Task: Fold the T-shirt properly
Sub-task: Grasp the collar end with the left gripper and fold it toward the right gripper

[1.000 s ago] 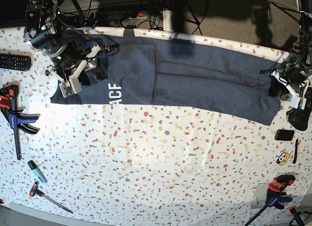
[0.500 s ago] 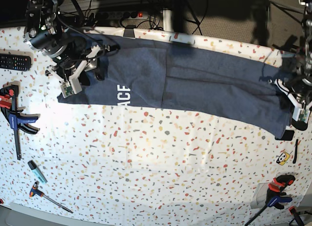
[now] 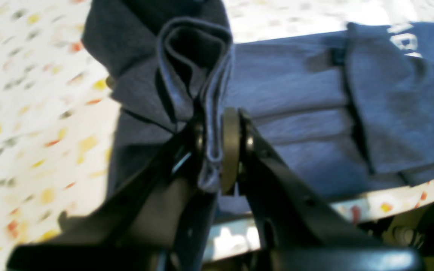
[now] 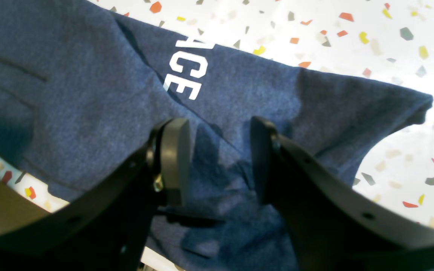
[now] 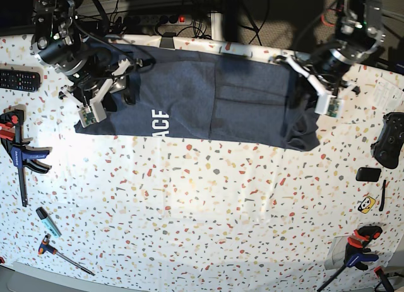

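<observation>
Speckled table (image 5: pixel 208 204), T-shirt (image 5: pixel 208 96) spread along its far edge.
Left fingers (image 3: pixel 230 150) are clenched on a bunched fold of the shirt's raised end; right fingers (image 4: pixel 175 162) hang released over the lettered end.

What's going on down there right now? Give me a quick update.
Left gripper shut on a bunched T-shirt end, lifted. Right gripper open above the lettered end. Nothing on the shirt.
</observation>
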### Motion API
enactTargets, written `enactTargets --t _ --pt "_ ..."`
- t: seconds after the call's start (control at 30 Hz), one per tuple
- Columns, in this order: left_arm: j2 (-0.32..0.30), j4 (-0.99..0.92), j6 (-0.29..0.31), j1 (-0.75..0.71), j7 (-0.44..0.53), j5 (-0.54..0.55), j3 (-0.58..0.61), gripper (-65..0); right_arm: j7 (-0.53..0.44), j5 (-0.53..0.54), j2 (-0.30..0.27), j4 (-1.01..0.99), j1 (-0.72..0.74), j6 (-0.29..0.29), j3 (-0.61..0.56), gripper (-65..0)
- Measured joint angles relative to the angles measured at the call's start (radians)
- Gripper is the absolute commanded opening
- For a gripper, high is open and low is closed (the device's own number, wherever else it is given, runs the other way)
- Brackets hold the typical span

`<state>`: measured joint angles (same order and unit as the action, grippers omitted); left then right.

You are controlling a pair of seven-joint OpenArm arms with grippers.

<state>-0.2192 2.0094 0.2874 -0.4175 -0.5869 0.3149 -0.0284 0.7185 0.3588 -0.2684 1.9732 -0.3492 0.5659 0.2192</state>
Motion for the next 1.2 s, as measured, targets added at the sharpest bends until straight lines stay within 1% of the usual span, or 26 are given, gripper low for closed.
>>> enactTargets --t 0.1,0.2,0.27,0.37,0.43,0.57,0.6,0.73,0.9,0.97,1.07,1.13,1.2 --pt "-0.002 0.0 -0.001 0.006 0.031 -0.008 0.082 -65.0 0.0 0.0 0.0 0.0 0.0 0.0 0.0 -38.7" --pt "-0.003 0.0 -0.052 0.025 0.034 -0.008 0.154 -65.0 0.0 0.0 0.0 0.0 0.0 0.0 0.0 -38.7" --pt "-0.003 0.0 -0.068 0.037 0.031 -0.012 0.199 -65.0 0.0 0.0 0.0 0.0 0.0 0.0 0.0 -38.7" --pt "-0.006 0.0 -0.067 0.044 0.03 -0.012 0.272 -65.0 0.0 0.0 0.0 0.0 0.0 0.0 0.0 -38.7" --pt "-0.005 0.0 -0.06 0.058 0.032 -0.061 0.319 -65.0 0.0 0.0 0.0 0.0 0.0 0.0 0.0 -38.7" --pt "-0.005 -0.021 -0.151 0.119 0.037 -0.129 0.384 -65.0 0.0 0.0 0.0 0.0 0.0 0.0 0.0 -38.7" --pt "-0.005 -0.035 -0.158 0.135 0.037 -0.134 0.39 -65.0 0.0 0.0 0.0 0.0 0.0 0.0 0.0 -38.7" --pt "-0.004 -0.106 -0.156 0.175 0.04 -0.13 0.397 -65.0 -0.001 0.0 0.0 0.0 0.0 0.0 0.0 -38.7" --pt "0.061 -0.2 -0.158 0.188 0.035 -0.134 0.397 -65.0 0.0 0.0 0.0 0.0 0.0 0.0 0.0 -38.7" --pt "0.084 -0.206 -0.158 0.187 0.035 -0.134 0.397 -65.0 0.0 0.0 0.0 0.0 0.0 0.0 0.0 -38.7" --pt "0.103 -0.206 -0.157 0.19 0.037 -0.135 0.397 -65.0 0.0 0.0 0.0 0.0 0.0 0.0 0.0 -38.7" --pt "0.106 -0.206 -0.122 0.193 0.036 -0.126 0.396 -65.0 0.0 0.0 0.0 0.0 0.0 0.0 0.0 -38.7" --pt "0.111 -0.206 -0.097 0.194 0.036 -0.083 0.396 -65.0 0.0 0.0 0.0 0.0 0.0 0.0 0.0 -38.7"
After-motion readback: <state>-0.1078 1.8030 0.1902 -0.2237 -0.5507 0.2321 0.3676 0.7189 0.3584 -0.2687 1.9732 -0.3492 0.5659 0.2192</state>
